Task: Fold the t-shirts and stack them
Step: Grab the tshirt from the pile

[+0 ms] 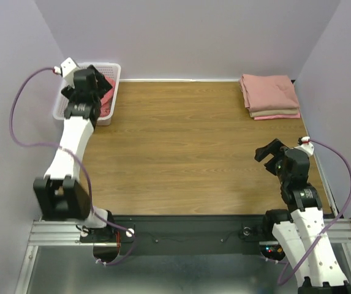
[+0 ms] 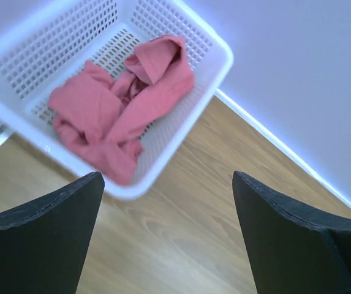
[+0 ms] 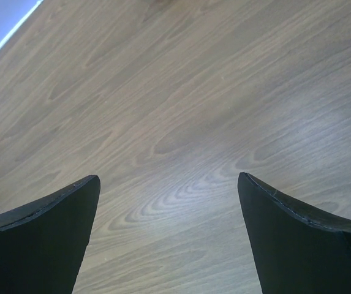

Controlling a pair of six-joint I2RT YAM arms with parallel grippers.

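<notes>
One coral-red t-shirt (image 2: 117, 116) left to fold; the others look done.
Folded t-shirts (image 1: 270, 95), salmon-pink over beige, sit stacked at the table's (image 1: 175, 141) far right corner, while the coral-red one lies crumpled in the white lattice basket (image 2: 218, 52) at far left. The left gripper (image 2: 166, 177) hangs spread and empty above it. The right gripper (image 3: 169, 179), equally wide, holds nothing over bare wood.
</notes>
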